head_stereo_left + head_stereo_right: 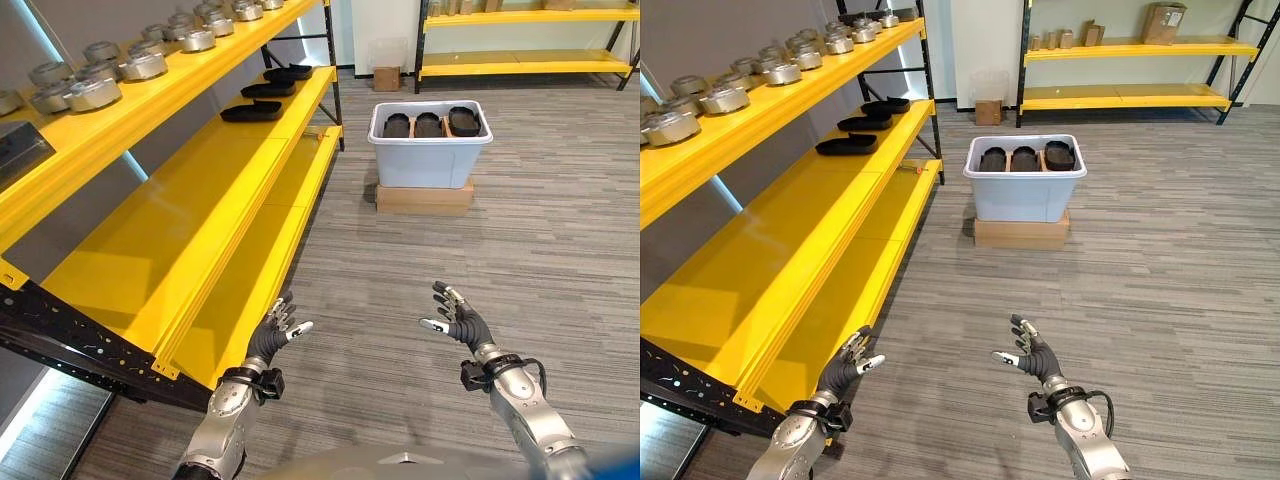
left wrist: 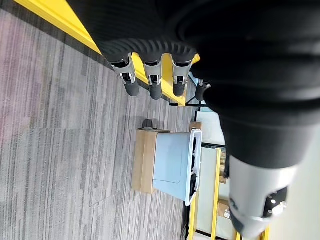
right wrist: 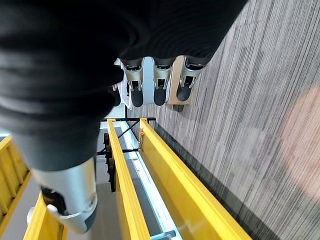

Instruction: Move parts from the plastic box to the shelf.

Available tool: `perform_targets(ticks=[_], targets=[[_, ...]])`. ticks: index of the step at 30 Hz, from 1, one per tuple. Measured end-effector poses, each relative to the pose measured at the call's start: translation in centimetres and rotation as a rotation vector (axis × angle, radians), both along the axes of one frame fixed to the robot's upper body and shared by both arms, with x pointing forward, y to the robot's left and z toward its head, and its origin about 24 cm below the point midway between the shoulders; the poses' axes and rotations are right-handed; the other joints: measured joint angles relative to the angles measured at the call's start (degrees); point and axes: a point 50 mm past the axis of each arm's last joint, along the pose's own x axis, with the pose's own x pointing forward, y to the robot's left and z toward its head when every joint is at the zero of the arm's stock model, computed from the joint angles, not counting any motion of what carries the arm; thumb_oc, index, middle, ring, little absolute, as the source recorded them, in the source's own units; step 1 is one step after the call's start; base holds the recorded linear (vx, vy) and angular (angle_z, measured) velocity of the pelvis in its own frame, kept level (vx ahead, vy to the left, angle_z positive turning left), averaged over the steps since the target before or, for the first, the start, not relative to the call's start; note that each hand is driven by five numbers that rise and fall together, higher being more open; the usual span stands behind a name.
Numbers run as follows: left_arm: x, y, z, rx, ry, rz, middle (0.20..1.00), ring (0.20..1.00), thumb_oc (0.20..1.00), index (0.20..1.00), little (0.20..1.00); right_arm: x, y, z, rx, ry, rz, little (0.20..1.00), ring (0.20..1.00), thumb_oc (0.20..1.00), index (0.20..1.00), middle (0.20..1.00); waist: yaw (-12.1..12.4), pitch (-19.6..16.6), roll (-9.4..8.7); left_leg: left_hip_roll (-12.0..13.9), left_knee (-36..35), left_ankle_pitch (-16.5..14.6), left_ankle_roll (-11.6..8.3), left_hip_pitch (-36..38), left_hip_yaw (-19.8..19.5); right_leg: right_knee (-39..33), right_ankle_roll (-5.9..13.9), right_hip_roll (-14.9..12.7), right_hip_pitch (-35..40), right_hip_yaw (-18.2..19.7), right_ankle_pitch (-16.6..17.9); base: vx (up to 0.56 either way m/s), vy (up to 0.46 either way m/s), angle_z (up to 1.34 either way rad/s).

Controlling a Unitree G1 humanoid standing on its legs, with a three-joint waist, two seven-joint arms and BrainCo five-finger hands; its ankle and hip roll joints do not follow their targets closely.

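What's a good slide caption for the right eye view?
Both hands, left and right, open and empty, facing the grey plastic box of black parts beside the yellow metal shelf.

both arms reach forward, low, well apart. left hand (image 1: 272, 335) is held out with fingers (image 2: 154, 86) spread and relaxed, palm turned inward, empty. right hand (image 1: 460, 320) mirrors it, fingers (image 3: 159, 90) straight, thumb apart, palm facing the left hand, empty.
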Motion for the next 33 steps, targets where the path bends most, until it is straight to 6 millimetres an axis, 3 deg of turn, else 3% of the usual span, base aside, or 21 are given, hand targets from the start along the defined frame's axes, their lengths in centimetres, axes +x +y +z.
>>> perform_targets(ticks=[8,33], targets=[[0.02,0.0,0.01,0.0,-0.001,0.0,1.0,1.0,1.0,1.0,1.0,0.01,-0.01,0.01,0.005,0.0,-0.001,1.0,1.0,1.0,1.0,1.0,0.0,0.6,-1.18,0.2,0.2,0.1,-0.04,0.2,-0.1,0.0,-0.3,0.2,0.2,0.0,0.1,0.0,0.0,0.0],[0.01,0.04,0.0,-0.025,0.003,0.014,1.0,1.0,1.0,1.0,1.0,0.02,-0.02,0.01,0.016,0.002,-0.005,1.0,1.0,1.0,1.0,1.0,0.0,0.5,-1.11,0.2,0.2,0.2,-0.1,0.7,-0.2,0.0,-0.3,0.2,0.7,0.0,0.1,0.0,0.0,0.0]])
